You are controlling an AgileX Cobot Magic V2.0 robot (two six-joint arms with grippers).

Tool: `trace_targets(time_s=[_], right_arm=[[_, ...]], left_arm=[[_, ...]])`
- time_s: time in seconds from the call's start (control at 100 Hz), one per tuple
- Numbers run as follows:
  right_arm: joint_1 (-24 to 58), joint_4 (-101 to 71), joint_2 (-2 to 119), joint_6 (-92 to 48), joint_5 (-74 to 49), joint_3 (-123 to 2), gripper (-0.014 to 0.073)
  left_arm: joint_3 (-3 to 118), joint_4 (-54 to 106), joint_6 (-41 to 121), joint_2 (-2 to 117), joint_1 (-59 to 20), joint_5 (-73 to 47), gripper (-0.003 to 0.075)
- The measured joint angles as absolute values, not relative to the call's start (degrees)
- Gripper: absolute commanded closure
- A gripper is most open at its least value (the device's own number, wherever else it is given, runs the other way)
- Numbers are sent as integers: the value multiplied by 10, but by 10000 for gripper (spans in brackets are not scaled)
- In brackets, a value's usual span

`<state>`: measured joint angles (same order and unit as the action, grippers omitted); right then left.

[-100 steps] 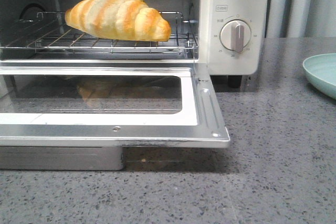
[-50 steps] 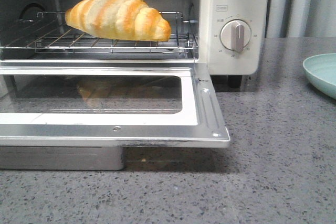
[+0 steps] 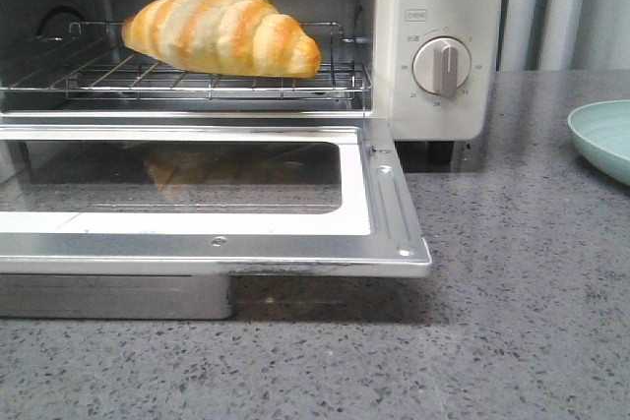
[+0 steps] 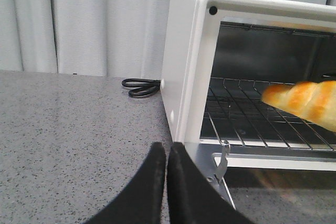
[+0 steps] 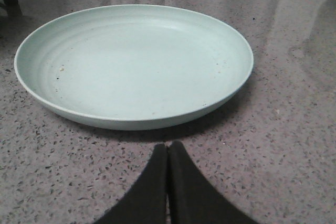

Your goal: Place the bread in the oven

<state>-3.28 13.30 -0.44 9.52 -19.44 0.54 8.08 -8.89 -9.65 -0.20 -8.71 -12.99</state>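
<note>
The bread (image 3: 221,30), a golden striped croissant-shaped roll, lies on the wire rack (image 3: 148,76) inside the cream-white oven (image 3: 433,7). The oven's glass door (image 3: 197,194) is folded down flat and open. In the left wrist view the bread's end (image 4: 304,103) shows on the rack, and my left gripper (image 4: 167,148) is shut and empty beside the oven's outer corner (image 4: 184,77). My right gripper (image 5: 168,148) is shut and empty just in front of a pale green plate (image 5: 134,61). Neither gripper shows in the front view.
The pale green plate (image 3: 602,137) sits on the grey speckled counter at the right. A timer dial (image 3: 441,66) is on the oven's panel. A black cable (image 4: 140,86) lies coiled behind the oven by the curtain.
</note>
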Motion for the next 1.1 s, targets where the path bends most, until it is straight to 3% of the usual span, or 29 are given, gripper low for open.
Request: trace_targets(time_s=[0.27, 0.68, 1.1], right_arm=[[-33, 133, -4, 95, -194, 5, 669], [-33, 134, -4, 94, -195, 5, 669], [-33, 134, -4, 94, -195, 5, 669]], left_arm=[[66, -79, -97, -2, -87, -127, 741], [0, 0, 30, -2, -86, -134, 741], [0, 40, 66, -2, -16, -171, 741]])
